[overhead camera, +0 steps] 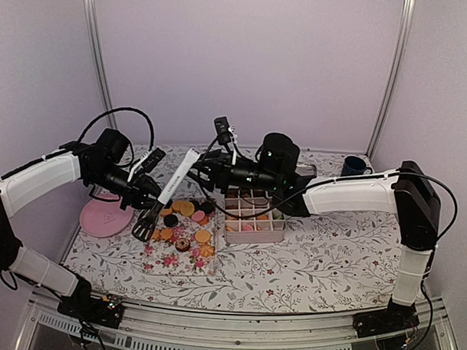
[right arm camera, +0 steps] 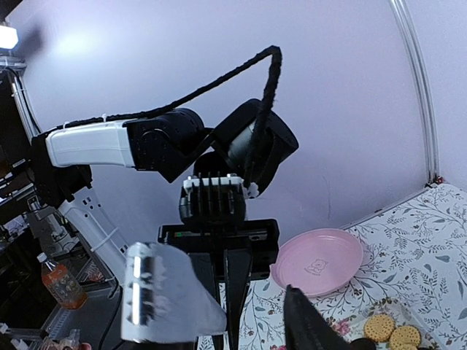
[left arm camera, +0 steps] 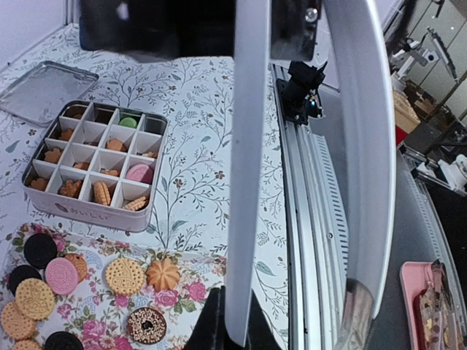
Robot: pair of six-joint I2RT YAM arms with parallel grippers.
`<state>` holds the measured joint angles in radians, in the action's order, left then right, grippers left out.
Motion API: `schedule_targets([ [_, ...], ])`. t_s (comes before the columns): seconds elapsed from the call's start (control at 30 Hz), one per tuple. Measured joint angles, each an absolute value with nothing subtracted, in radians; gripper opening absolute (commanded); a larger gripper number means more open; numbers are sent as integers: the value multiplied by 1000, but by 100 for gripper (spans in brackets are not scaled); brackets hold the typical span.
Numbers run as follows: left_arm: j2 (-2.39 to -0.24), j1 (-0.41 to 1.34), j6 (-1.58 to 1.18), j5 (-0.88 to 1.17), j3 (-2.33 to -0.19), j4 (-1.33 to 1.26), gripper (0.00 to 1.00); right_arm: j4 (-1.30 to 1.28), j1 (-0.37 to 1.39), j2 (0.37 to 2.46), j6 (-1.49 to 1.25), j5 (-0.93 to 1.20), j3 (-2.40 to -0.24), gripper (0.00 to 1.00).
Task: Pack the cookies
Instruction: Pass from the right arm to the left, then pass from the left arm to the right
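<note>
Shows the left gripper (overhead camera: 155, 189) clamped tight on long white tongs (overhead camera: 174, 184), gripped near mid-length and slanting down to the left. Shows the two arms of the tongs standing apart in the left wrist view, with black tips (overhead camera: 144, 229) hovering over the left edge of a flowered tray (overhead camera: 176, 267). Finds the right gripper (overhead camera: 205, 171) close beside the upper end of the tongs; its jaws are apart, but cannot tell whether they touch the tongs. Places the cookies (overhead camera: 186, 209) loose on that tray, mostly tan, some black and pink, with more already in a divided tin (overhead camera: 254, 237) just beside the tray's right side. Sets a pink plate (overhead camera: 101, 216) left of the tray near the left wall, the tin's lid (left arm camera: 42, 86) beyond the tin, and a dark mug (overhead camera: 355, 165) in the far right corner. Leaves the widest stretch of cloth (overhead camera: 330, 255) right of the tin and along the near rail (overhead camera: 236, 332).
</note>
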<state>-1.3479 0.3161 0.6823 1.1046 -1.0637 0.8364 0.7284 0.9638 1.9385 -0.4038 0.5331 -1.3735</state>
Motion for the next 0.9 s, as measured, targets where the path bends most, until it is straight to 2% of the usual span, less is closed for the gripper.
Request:
schedule_targets([
  [0.13, -1330, 316, 730, 1092, -1071, 872, 0, 724, 941, 1911, -398, 561, -1333, 99],
  [0.43, -1342, 323, 767, 1074, -1150, 905, 0, 711, 927, 1891, -389, 692, -1284, 99],
  [0.77, -1362, 339, 768, 1048, -1173, 903, 0, 719, 978, 1938, -343, 733, -1387, 100],
  [0.9, -1362, 339, 771, 1028, -1172, 901, 0, 675, 981, 1945, -312, 756, -1437, 86],
])
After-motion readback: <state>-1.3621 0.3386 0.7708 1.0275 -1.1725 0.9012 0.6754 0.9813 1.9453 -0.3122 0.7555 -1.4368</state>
